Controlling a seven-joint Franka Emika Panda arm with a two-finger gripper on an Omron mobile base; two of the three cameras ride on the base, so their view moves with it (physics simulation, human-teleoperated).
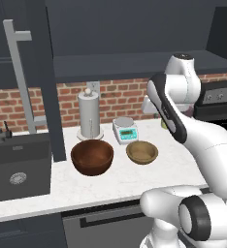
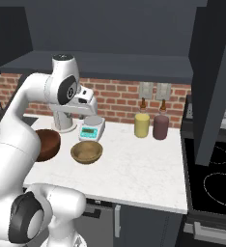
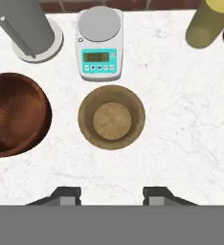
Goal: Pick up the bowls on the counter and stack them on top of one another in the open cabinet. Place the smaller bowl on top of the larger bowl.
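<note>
The larger dark reddish-brown bowl [image 1: 91,156] [image 2: 47,144] [image 3: 13,115] sits upright on the white marble counter [image 1: 115,181] [image 2: 134,164]. The smaller tan bowl [image 1: 142,152] [image 2: 86,152] [image 3: 112,117] stands just to its right, apart from it. My gripper [image 3: 111,195] hangs open high above the tan bowl, which lies centred ahead of the fingertips [image 3: 68,194], with nothing between them. Above the counter, the open cabinet's dark shelf [image 1: 110,65] [image 2: 110,65] is bare, and its door [image 1: 40,72] with the grey bar handle [image 1: 21,72] swings out at the left.
A kitchen scale [image 1: 124,130] [image 3: 99,43] and a paper towel holder [image 1: 89,116] [image 3: 28,24] stand behind the bowls. A yellow bottle [image 2: 142,124] and a dark one [image 2: 160,126] stand by the wall. Left is the black sink [image 1: 18,167], right the stove [image 2: 216,178].
</note>
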